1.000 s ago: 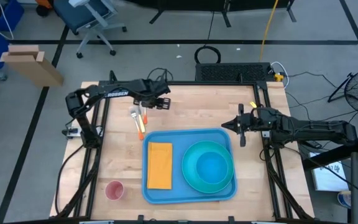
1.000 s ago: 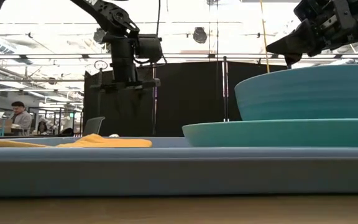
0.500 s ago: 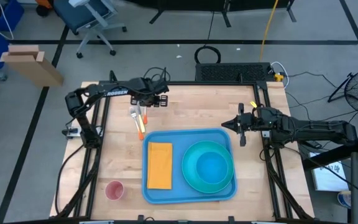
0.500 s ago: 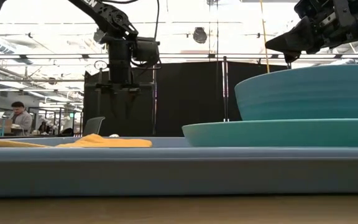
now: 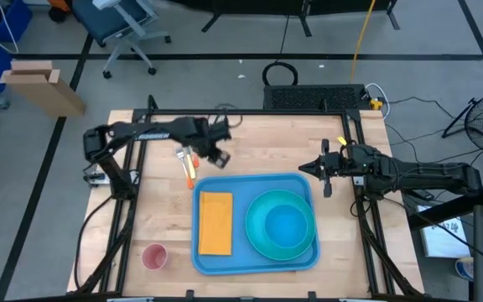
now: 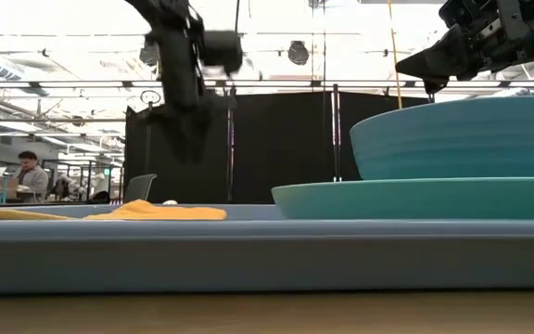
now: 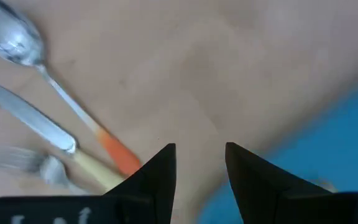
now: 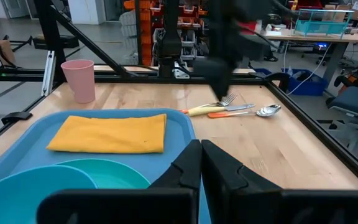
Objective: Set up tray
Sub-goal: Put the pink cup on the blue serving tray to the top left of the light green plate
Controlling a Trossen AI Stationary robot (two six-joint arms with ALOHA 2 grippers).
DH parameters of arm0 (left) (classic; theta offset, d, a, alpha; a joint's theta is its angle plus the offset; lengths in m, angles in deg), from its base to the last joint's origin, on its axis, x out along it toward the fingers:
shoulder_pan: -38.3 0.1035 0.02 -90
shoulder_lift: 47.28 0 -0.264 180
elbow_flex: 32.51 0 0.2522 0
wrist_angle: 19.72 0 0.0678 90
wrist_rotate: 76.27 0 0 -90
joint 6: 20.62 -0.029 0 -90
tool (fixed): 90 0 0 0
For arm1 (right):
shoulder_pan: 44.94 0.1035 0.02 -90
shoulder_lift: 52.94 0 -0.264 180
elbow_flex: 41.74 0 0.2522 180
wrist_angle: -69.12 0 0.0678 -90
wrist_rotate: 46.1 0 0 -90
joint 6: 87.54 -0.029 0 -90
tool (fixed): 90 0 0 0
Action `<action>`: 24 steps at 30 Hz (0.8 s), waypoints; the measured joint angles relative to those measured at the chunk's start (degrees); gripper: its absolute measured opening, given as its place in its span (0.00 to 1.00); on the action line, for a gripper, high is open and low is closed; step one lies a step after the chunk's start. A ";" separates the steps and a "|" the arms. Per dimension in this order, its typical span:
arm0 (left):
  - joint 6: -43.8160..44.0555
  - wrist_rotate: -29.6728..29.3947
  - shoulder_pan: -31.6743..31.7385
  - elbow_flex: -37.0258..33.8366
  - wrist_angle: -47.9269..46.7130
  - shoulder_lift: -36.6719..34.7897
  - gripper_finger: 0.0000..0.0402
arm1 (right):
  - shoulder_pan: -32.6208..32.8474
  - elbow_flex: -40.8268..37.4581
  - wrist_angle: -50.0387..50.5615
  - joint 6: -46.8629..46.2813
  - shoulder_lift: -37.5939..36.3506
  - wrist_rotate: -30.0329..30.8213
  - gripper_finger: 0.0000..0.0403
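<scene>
The left hand (image 5: pixel 217 156), fingers parted and empty, has swung sideways beside the cutlery (image 5: pixel 188 161) near the tray (image 5: pixel 225 262), apparently readying a pickup.

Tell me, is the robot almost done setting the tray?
Partly. The tray already holds the napkin and the bowl on its plate. The left gripper is open, hovering by the cutlery on the table. The cup is also off the tray. The right gripper waits, shut.
</scene>
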 joint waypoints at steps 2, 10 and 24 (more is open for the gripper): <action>-0.76 -1.61 -3.49 -0.02 -1.62 -3.18 0.35 | 0.00 0.00 0.02 0.03 0.01 -0.02 0.01; 1.19 -3.27 -20.02 0.04 -16.73 -16.57 0.35 | 0.00 0.00 0.30 -0.12 0.01 -0.01 0.01; 12.73 8.91 -49.79 0.02 -27.41 -20.11 0.35 | -0.02 0.00 0.28 -0.44 0.01 -0.02 0.01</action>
